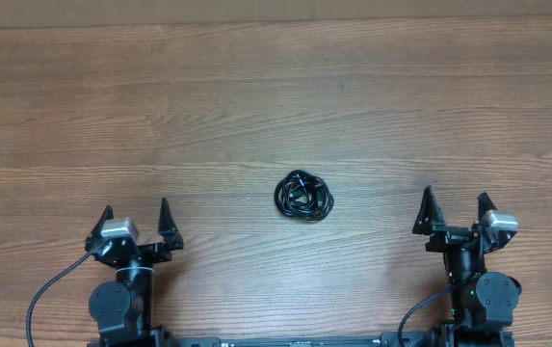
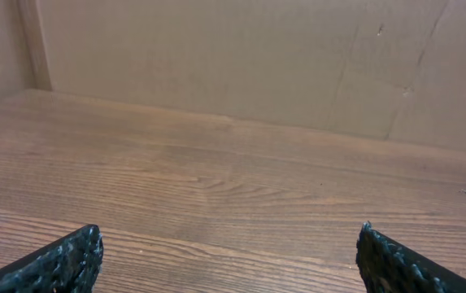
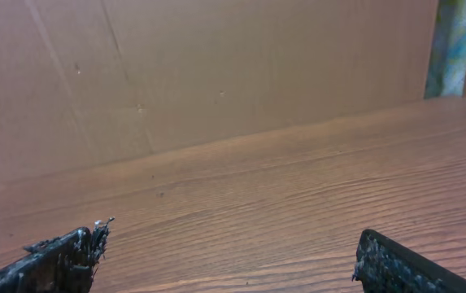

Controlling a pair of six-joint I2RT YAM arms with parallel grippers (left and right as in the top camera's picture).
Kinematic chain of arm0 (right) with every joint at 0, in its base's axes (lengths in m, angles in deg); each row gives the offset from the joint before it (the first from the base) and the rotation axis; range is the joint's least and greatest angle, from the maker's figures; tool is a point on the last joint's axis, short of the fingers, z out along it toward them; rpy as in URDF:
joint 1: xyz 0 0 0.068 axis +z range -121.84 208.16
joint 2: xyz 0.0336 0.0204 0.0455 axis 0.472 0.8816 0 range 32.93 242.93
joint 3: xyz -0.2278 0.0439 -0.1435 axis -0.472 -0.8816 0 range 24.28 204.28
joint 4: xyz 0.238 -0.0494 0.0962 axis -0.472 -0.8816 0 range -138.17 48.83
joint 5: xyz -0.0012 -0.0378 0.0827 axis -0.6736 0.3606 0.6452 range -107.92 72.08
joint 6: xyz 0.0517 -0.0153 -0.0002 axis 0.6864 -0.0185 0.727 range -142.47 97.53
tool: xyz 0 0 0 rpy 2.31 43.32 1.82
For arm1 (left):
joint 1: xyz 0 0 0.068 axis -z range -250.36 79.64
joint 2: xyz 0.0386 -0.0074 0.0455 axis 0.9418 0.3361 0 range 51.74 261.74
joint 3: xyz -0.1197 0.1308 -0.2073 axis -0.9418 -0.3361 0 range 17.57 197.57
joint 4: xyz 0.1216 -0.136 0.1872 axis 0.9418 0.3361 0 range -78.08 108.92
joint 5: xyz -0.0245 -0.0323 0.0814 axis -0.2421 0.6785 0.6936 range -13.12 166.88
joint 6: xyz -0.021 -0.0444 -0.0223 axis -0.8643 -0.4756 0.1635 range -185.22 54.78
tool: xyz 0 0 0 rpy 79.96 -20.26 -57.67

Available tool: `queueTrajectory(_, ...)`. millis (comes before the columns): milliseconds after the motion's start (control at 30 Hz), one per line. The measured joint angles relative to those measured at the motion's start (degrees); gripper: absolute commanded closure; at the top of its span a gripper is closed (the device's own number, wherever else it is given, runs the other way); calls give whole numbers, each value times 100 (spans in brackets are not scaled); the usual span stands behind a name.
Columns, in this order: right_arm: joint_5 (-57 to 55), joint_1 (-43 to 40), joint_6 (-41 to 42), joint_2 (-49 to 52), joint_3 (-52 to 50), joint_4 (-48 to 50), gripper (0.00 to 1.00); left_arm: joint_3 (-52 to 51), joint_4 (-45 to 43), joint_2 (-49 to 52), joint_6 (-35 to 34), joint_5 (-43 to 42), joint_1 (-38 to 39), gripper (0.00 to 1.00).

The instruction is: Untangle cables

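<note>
The wood-grain worktop [image 1: 256,96] is stretching across the whole overhead view, and a plain brown board wall [image 2: 216,57] is standing along its far edge, with a bluish-green strip [image 3: 452,45] showing at the wall's right end. At the near edge, the left gripper [image 1: 137,210] is sitting toward the left corner with its jaws spread wide, holding and touching nothing. The right gripper [image 1: 456,198] is sitting toward the right corner, equally wide and equally empty. The cables [image 1: 304,196] are lying wound into one glossy black knot on the bare wood, between the two grippers, slightly farther from the near edge and well apart from both.
</note>
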Motion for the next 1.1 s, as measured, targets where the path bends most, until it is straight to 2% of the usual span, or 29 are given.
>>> queueTrajectory(900,2,0,-2,0,2,2,0,0,-2,0,-188,-28,0,1)
queueTrajectory(1100,2,0,-2,0,0,0,0,0,-13,0,-557,-83,0,0)
